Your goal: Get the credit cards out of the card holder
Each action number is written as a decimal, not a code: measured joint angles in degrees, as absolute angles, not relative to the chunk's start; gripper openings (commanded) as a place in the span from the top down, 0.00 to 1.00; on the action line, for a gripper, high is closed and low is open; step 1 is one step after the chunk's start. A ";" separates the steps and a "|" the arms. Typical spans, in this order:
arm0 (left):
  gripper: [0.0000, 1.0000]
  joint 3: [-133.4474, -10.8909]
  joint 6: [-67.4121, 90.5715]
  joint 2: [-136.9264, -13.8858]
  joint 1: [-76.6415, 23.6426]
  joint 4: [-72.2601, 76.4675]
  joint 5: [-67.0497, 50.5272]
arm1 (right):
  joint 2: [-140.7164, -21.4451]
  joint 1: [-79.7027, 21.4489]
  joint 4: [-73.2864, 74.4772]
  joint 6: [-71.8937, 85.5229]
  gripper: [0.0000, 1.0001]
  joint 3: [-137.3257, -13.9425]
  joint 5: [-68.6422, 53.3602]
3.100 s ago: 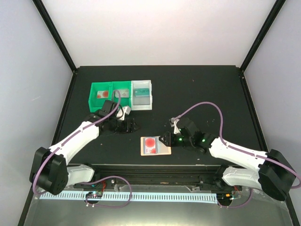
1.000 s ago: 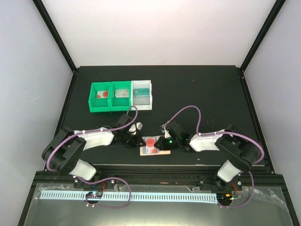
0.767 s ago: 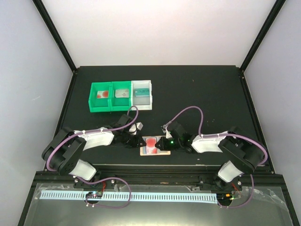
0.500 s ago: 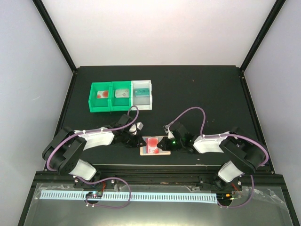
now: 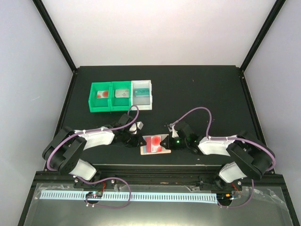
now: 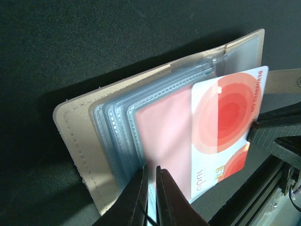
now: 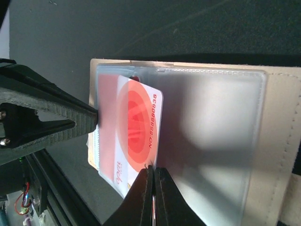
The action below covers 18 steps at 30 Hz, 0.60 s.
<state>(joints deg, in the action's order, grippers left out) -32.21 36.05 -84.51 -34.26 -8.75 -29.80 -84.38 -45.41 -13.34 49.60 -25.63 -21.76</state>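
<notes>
The tan card holder [image 5: 162, 151] lies open near the table's front edge between both arms. In the left wrist view its tan cover [image 6: 75, 136] and clear blue-grey sleeves show, and my left gripper [image 6: 150, 172] is shut on the sleeves' near edge. A red-pink credit card [image 6: 225, 117] sticks partly out of one sleeve. In the right wrist view my right gripper [image 7: 153, 172] is shut on that credit card [image 7: 136, 122] at its near edge, beside the open clear sleeve [image 7: 211, 132]. From above, the left gripper [image 5: 139, 141] and right gripper [image 5: 165, 141] flank the card holder.
At the back left stands a green bin [image 5: 92, 98] holding a red card [image 5: 101, 94] and a grey card [image 5: 122, 92]. A white bin [image 5: 151, 96] beside it holds a teal card [image 5: 142, 92]. The table's black front rail [image 5: 155, 167] runs just in front of the card holder.
The right gripper has closed on the red-pink card and drawn back a little to the right. The left gripper has come down and closed on the sleeves.
</notes>
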 measured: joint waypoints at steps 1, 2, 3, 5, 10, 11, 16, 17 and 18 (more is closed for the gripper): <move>0.91 -32.29 36.05 -84.49 -34.26 -8.78 -29.80 | -83.81 -45.32 -13.19 49.60 0.99 -25.50 -21.74; 0.90 -32.38 36.07 -84.49 -34.26 -8.91 -29.78 | -83.22 -45.28 -13.06 49.58 0.99 -25.36 -21.69; 0.89 -32.45 36.12 -84.49 -34.26 -9.04 -29.76 | -82.63 -45.28 -12.86 49.58 0.99 -25.28 -21.63; 0.84 -32.53 36.21 -84.36 -34.26 -9.34 -29.76 | -81.41 -45.28 -12.27 49.50 0.99 -25.12 -21.52; 0.73 -32.73 36.88 -82.81 -34.26 -10.81 -29.76 | -78.76 -45.23 -10.11 49.32 0.99 -24.88 -20.91; 0.70 -32.88 37.01 -82.19 -34.26 -11.29 -29.71 | -78.30 -45.23 -9.69 49.32 0.99 -24.88 -20.73; 0.63 -34.74 37.60 -77.78 -34.26 -12.80 -29.34 | -75.50 -45.23 -6.92 49.28 0.99 -24.88 -19.51; 0.61 -35.07 37.76 -76.97 -34.26 -12.84 -29.32 | -74.96 -45.23 -6.46 49.23 0.99 -24.88 -19.31; 0.60 -35.33 37.98 -76.12 -34.26 -12.84 -29.32 | -74.41 -45.23 -6.02 49.23 0.99 -24.88 -19.11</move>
<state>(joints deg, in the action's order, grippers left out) -35.33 37.98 -76.12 -34.26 -12.84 -29.32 -74.41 -45.23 -6.02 49.23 -24.88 -19.11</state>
